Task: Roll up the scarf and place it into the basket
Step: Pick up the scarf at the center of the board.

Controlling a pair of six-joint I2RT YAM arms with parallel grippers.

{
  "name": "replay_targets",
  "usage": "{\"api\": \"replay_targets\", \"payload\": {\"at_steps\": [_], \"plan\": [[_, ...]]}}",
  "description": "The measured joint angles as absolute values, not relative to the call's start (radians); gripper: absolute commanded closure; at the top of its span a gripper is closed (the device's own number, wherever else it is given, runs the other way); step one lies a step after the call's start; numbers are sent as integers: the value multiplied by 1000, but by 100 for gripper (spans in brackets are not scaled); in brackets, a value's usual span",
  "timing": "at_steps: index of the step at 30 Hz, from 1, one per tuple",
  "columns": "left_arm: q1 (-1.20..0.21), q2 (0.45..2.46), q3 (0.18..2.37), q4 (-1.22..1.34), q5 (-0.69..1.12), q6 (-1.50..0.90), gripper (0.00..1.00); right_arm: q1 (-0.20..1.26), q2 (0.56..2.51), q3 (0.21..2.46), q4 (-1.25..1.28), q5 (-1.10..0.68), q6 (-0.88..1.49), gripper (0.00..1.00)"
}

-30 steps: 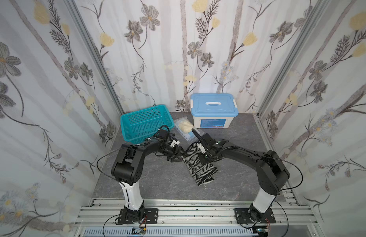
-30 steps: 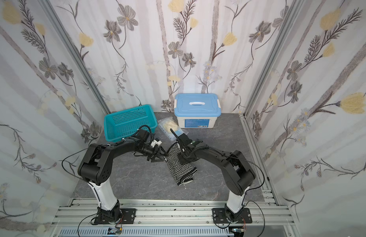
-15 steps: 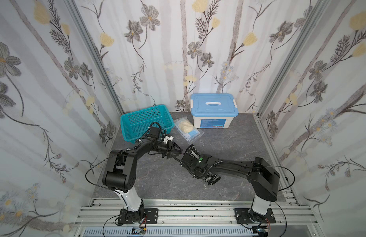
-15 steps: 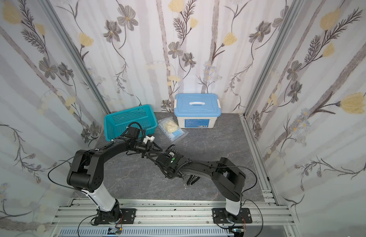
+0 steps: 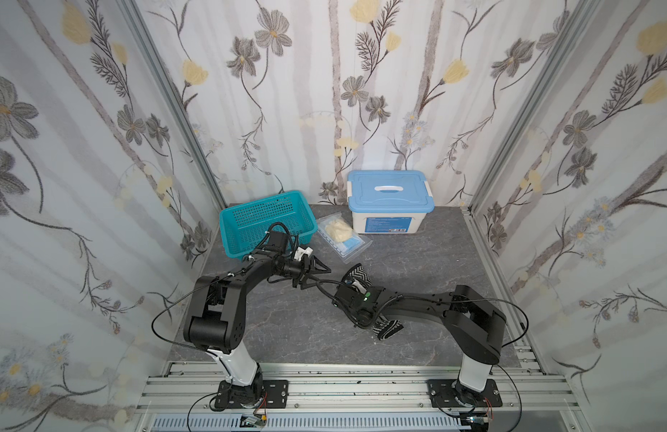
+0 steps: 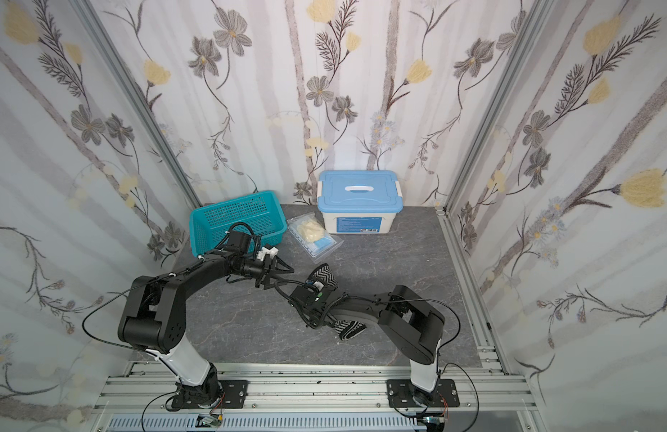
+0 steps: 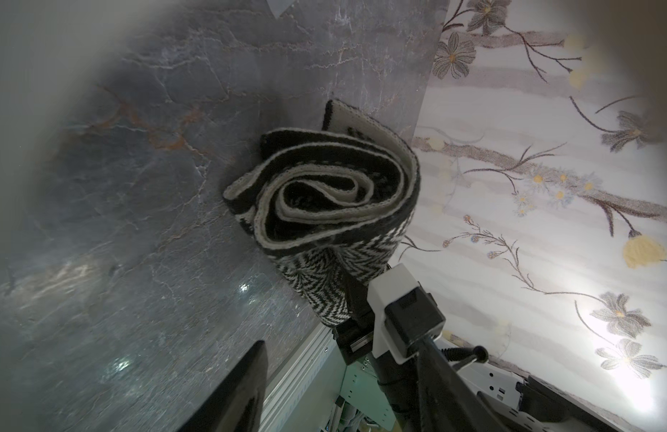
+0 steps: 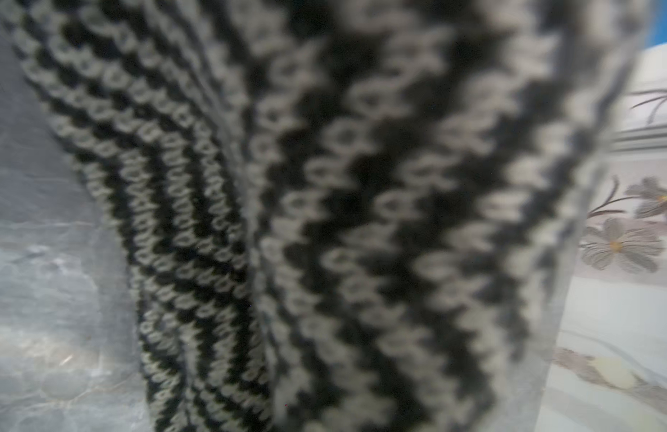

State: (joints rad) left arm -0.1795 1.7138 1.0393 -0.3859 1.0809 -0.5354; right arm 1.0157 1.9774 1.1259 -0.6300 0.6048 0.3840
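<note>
Scarf (image 5: 360,275) rolled; right end effector (image 5: 356,287) clamps it, left end effector (image 5: 318,276) apart. Next, likely: carry to basket (image 5: 229,239).

Wears matte black, boxy links with rounded joint housings on the left arm (image 5: 227,299) and the right arm (image 5: 470,318) alike. Rises on white lower columns (image 5: 237,364) from black base plates (image 5: 249,391), fixed by silver screws to a ribbed aluminium rail (image 5: 343,385). Trails thin black cables (image 5: 163,329) in loose loops. Carries white camera brackets (image 5: 302,255) at both wrists, plus a small green light (image 5: 366,295) on the right. Ends in black triangular fingers at the left gripper (image 5: 318,276).
</note>
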Motion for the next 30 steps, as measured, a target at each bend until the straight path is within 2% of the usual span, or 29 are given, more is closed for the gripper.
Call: {"api": "replay_targets", "payload": {"at_steps": [3,7,8,14,17,22,30], "plan": [[-168,1723,1027,-398,1064,-543,35,960,1930,1071,-562,491,387,99],[-167,1712,1023,-404,1051,-542,35,928,1877,1053,-530,351,377,80],[-167,1707,1022,-405,1050,-540,35,919,1866,1053,-529,316,375,77],[-183,1660,951,-382,1041,-554,35,850,1804,1044,-535,166,363,82],[-227,1611,872,-363,1005,-560,19,775,1794,1036,-535,76,369,83],[-344,1581,719,-241,944,-654,0,705,1787,1021,-532,-29,389,84],[-478,1696,637,255,940,-928,0,661,1813,950,-427,-191,438,84]]}}
